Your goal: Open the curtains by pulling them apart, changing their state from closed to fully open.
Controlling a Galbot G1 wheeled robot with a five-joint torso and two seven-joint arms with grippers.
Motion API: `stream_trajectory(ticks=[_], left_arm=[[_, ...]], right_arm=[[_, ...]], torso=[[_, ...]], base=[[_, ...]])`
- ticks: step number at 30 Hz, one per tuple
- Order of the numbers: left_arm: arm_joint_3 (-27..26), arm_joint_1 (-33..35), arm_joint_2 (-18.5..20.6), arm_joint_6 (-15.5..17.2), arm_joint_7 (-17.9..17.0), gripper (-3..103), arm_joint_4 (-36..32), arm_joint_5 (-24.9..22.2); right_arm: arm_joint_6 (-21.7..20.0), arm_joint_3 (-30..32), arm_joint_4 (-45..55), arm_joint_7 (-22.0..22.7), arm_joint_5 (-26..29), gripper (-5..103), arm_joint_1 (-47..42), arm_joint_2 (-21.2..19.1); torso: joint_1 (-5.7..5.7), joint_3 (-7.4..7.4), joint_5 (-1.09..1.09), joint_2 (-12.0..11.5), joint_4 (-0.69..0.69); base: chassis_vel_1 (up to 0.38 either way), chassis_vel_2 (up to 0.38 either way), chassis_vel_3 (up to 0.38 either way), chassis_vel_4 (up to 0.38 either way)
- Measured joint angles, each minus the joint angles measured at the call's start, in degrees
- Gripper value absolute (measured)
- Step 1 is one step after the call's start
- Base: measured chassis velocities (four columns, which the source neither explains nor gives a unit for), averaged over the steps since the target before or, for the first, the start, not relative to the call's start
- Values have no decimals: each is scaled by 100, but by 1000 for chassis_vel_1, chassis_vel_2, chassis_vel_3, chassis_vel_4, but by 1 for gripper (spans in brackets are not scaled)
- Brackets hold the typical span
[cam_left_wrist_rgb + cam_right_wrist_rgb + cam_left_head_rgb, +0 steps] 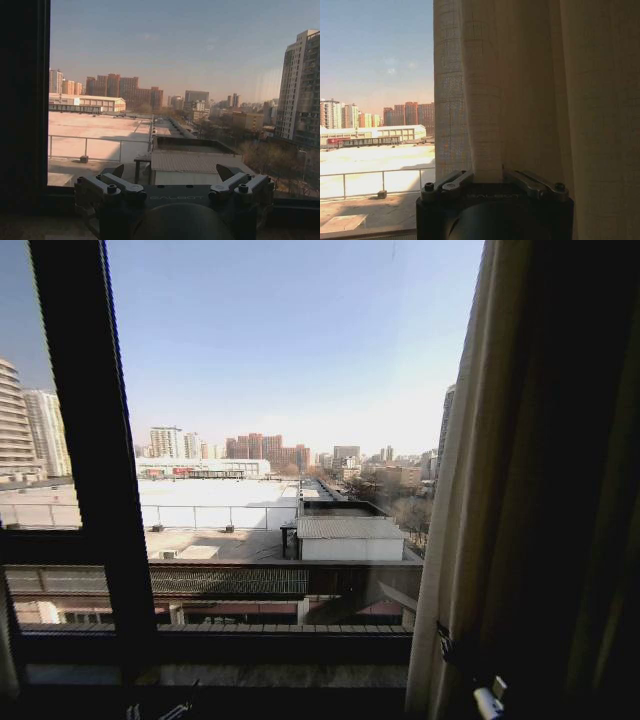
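Note:
A cream curtain panel (520, 490) hangs bunched in pleats along the right side of the window, looking dark tan in the head view. In the right wrist view the same sheer fabric (530, 90) covers the area above the fingers. My right gripper (488, 176) is shut on a narrow fold of it, and it shows low on the panel's inner edge (487, 698). My left gripper (171, 172) is open with nothing between its fingers. It is held level in front of the bare glass, just above the sill.
A thick dark window frame bar (90, 440) stands upright at the left, with a horizontal bar and the stone sill (250, 675) below. Rooftops and city buildings lie beyond the uncovered glass between the bar and the curtain.

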Motion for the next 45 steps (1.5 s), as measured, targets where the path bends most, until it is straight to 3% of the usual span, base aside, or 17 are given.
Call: stream_trajectory(ticks=[5,45], left_arm=[[-2,-2,14,-1,2,100,-13,-12],[-87,-68,133,-129,75,100,123,-169]], right_arm=[[-3,27,52,13,18,0,-65,-21],[143,484,242,90,200,0,-529,91]], torso=[[0,0,0,0,0],[-1,0,-1,0,0]], base=[[0,0,0,0],[0,0,0,0]])
